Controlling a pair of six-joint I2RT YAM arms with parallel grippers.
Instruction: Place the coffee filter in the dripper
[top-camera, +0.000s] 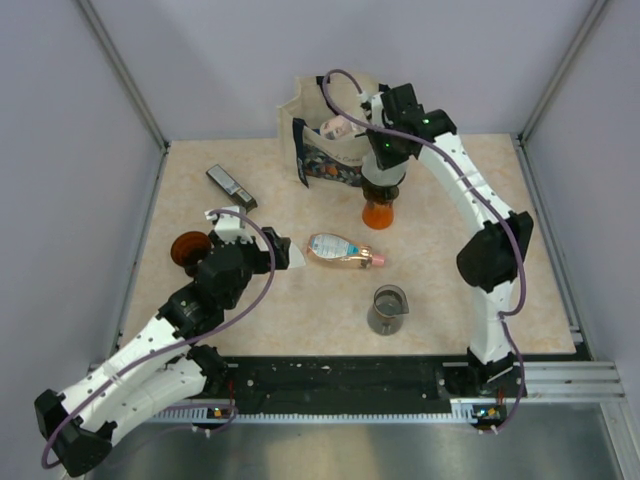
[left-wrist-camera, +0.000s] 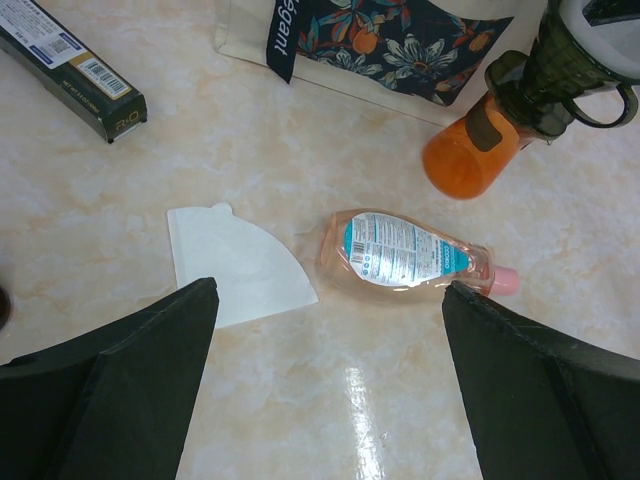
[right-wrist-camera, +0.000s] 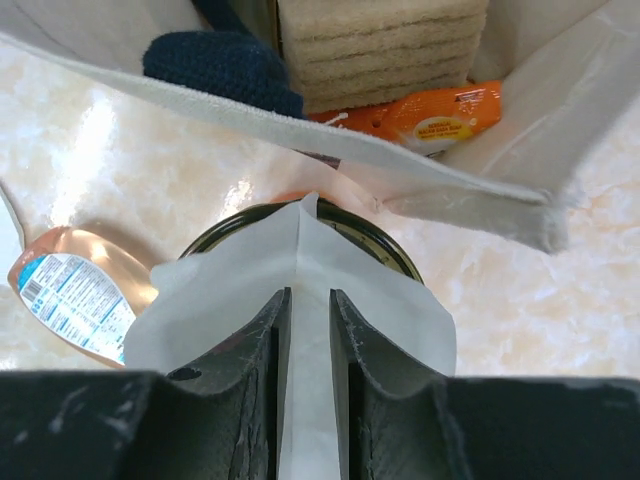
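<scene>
Tabletop scene: filter released in dripper

Beige marble table (top-camera: 440, 225), grey walls. Right gripper (right-wrist-camera: 309, 300), jaws nearly closed, has let go of a white filter (right-wrist-camera: 220, 290) in the dripper (right-wrist-camera: 390, 252). Left gripper (left-wrist-camera: 328, 290) hangs wide open, empty, above a second filter (left-wrist-camera: 235, 262).

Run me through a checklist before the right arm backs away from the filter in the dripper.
1. Right gripper releasing the coffee filter: ok, the fingers are opening at its fold.
2. Filter lined up in the dripper: ok, the dark rim shows around it.
3. Filter opened into a cone: cannot tell, the fingers hide it.
4. Tote bag clear of the rim: cannot tell, its edge lies close by.
5. Left gripper out of the way: ok, open over the spare filter, apart from the dripper.
</scene>
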